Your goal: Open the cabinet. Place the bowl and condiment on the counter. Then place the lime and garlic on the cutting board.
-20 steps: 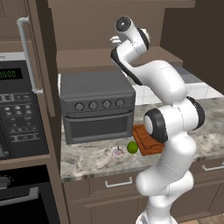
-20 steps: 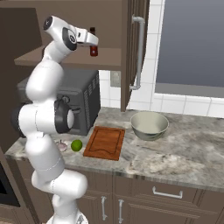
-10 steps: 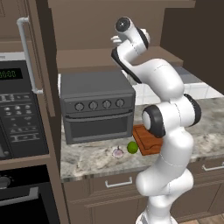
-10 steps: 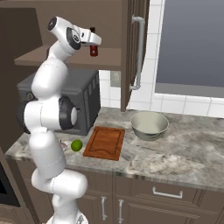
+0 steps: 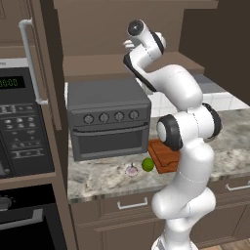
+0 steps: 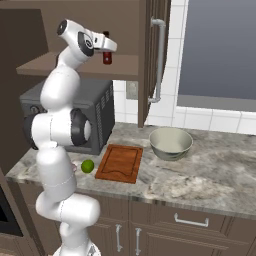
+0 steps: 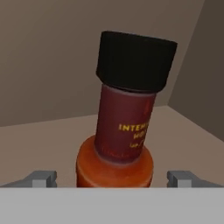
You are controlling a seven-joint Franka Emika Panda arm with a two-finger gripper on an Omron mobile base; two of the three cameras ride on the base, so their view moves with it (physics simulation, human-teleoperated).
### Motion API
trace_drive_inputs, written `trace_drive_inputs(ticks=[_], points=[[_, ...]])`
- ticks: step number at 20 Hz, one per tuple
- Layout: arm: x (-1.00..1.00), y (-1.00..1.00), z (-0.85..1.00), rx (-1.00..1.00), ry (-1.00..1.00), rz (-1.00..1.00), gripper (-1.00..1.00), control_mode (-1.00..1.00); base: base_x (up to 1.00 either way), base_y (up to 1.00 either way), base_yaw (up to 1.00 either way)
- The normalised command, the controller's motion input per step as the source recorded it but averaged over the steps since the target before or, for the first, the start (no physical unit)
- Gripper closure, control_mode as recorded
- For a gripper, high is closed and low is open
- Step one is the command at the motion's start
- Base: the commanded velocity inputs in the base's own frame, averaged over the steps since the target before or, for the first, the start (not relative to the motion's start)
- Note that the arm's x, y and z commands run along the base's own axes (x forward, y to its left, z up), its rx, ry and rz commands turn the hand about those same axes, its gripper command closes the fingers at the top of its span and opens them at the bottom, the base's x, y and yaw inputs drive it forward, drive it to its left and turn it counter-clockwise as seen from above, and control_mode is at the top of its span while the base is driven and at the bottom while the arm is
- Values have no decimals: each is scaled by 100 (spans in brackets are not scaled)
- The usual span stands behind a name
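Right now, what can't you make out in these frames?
- Condiment bottle: its base is cut off by the hand view's bottom edge; the label text runs out of sight round the bottle.
- End effector: in the right base view it overlaps the bottle, so contact can't be judged.
- Garlic: too small for detail in the left base view.
- Cutting board: partly hidden by the arm there.

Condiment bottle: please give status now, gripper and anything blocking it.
Gripper open, fingers either side of the condiment, not closed on it. Condiment upright on cabinet shelf. Bowl already on counter. Nothing in the way.
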Motion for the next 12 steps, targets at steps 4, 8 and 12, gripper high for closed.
trace_drive_inputs(ticks=[4, 8, 12], points=[[16, 0, -15, 0, 0, 0, -100, -100, 0, 0, 0], [7, 0, -4, 0, 0, 0, 100, -100, 0, 0, 0], [0, 0, 0, 0, -5, 0, 100, -100, 0, 0, 0]])
